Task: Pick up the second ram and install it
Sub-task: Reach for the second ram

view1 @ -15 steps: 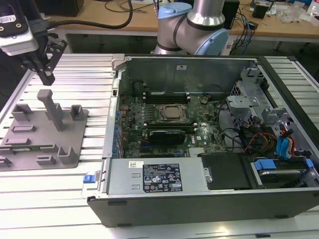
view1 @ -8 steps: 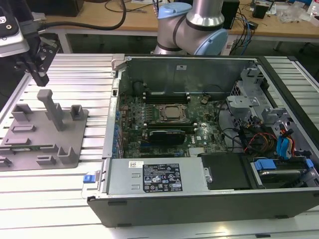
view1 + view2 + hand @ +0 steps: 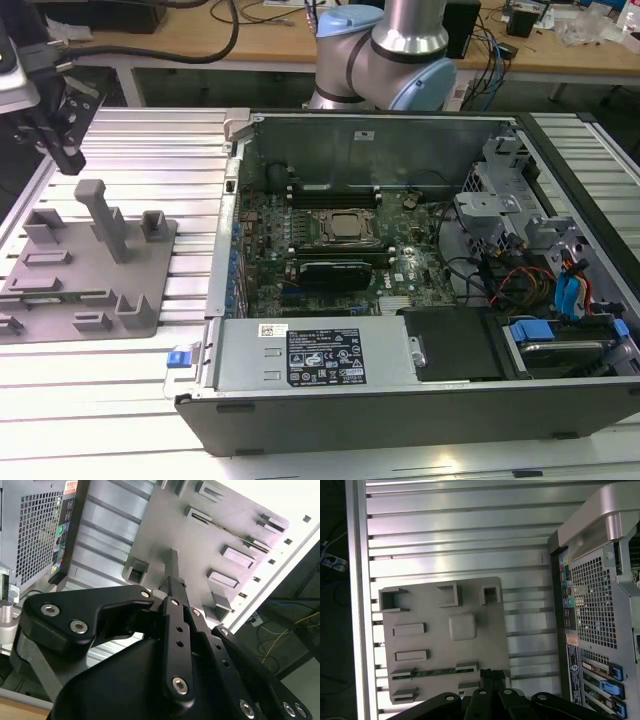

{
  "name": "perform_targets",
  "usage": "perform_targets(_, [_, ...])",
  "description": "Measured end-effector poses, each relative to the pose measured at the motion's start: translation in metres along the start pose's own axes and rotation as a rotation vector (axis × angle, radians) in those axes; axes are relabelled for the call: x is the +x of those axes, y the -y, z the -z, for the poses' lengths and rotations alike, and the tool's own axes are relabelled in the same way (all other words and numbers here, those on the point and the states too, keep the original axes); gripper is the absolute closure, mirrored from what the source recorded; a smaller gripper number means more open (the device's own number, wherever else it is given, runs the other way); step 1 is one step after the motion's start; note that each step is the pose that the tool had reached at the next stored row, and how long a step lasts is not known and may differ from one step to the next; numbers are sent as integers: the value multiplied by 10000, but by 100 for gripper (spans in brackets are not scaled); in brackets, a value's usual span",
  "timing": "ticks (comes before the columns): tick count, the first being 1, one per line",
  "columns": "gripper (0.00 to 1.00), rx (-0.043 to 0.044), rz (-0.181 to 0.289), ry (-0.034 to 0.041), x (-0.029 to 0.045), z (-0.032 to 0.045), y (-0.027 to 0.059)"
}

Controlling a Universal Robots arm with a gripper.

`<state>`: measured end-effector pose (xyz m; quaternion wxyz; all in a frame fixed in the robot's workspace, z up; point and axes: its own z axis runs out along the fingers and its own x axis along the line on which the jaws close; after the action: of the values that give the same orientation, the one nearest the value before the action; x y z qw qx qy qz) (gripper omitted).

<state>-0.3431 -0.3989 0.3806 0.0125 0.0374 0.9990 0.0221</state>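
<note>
The second ram (image 3: 435,670) stood on edge in a slot of the grey fixture plate (image 3: 485,630), likely leaving its top edge free for gripping, while the claw (image 3: 493,674), pinched narrow and empty, hung above that plate.

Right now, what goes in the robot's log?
end effector: over gray tray | memory stick: resting in tray, not picked up | computer case: open
</note>
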Motion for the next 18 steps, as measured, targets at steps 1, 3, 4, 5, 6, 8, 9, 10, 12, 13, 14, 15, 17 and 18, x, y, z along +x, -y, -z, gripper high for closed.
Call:
perform_targets(1, [92,1,0,0,21,-3,2])
perform_targets(3, [92,1,0,0,68,-12,6])
perform_targets(4, [92,1,0,0,90,-20,9])
perform_targets(5, [92,1,0,0,106,-26,11])
perform_targets(6, [92,0,0,0,138,-41,15])
perform_targets(8, [92,1,0,-1,230,-92,32])
perform_targets(9, [92,1,0,-1,268,-112,41])
perform_targets(10, [92,0,1,1,298,-130,50])
perform_targets(12, [92,1,0,0,369,-173,71])
perform_targets(13, [92,0,3,0,393,-198,85])
perform_targets(14, [92,0,3,0,411,-216,94])
perform_targets(15, [92,0,3,0,428,-232,101])
perform_targets(17, [92,0,6,0,503,-297,131])
perform_targets(18, [92,0,6,0,534,-322,143])
